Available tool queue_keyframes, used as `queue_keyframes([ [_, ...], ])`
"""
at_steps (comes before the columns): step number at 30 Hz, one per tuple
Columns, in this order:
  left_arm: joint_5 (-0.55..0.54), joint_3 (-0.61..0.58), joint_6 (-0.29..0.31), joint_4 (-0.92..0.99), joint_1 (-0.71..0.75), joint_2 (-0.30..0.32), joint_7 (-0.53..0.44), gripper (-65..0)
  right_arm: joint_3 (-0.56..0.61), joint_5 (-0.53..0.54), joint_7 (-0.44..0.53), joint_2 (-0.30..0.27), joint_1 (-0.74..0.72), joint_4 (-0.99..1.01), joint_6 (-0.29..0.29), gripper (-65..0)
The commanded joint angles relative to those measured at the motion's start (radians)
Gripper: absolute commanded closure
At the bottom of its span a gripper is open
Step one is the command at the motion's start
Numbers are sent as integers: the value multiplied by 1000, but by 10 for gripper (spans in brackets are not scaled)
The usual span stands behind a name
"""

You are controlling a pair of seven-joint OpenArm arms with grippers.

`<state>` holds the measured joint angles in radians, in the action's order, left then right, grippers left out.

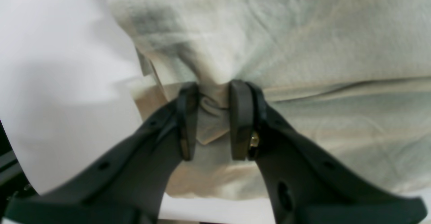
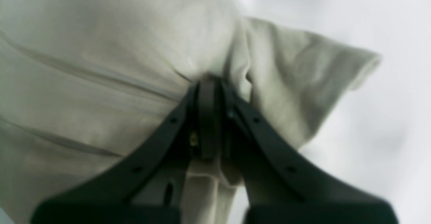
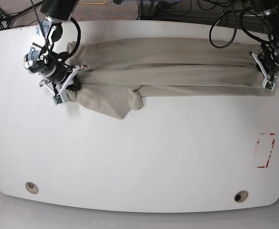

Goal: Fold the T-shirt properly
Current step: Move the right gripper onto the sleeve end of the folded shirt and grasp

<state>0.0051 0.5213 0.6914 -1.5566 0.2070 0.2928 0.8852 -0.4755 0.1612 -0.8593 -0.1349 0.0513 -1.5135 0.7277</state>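
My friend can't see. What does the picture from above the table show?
A beige T-shirt lies stretched in a long band across the far side of a white table. The right gripper and the left gripper each pinch one end, jaws shut on the cloth.

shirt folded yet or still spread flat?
Partly folded. The T-shirt lies as a long narrow band across the table, lengthwise creases showing, one sleeve flap sticking out at the bottom; both ends are gripped.
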Motion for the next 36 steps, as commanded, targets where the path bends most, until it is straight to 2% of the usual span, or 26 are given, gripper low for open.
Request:
queue_keyframes([
  [1, 22, -45, 7, -14, -16, -28, 44, -146, -7, -93, -36, -44, -32, 44, -30, -29],
  [5, 20, -60, 7, -43, -27, -40, 85, -146, -7, -99, -16, -76, -84, 98, -30, -29],
  [8, 22, -69, 7, -49, -54, -82, 113, -146, -7, -97, -15, -101, -126, 129, -30, -29],
  [13, 23, -71, 7, -52, -90, -105, 150, -146, -7, -88, -21, -113, -166, 113, -30, -30],
  [15, 23, -71, 7, -54, -96, -106, 157, -146, -7, -91, -33, -111, -173, 78, -30, -54],
  [18, 23, -72, 7, -57, -97, -108, 157, -146, -2, -90, -59, -107, -193, 31, -30, -147],
  [19, 23, -72, 7, -58, -102, -108, 157, -146, -1, -90, -74, -101, -207, 14, -30, -219],
  [25, 23, -72, 7, -58, -105, -108, 157, -146, -1, -97, -82, -50, -273, 14, -30, -461],
  [28, 23, -72, 7, -58, -105, -108, 157, -146, 13, -90, -82, -32, -302, 54, -30, -498],
  [36, 23, -72, 7, -58, -105, -108, 157, -146, 128, -99, 33, -2, -364, 199, -30, -496],
])
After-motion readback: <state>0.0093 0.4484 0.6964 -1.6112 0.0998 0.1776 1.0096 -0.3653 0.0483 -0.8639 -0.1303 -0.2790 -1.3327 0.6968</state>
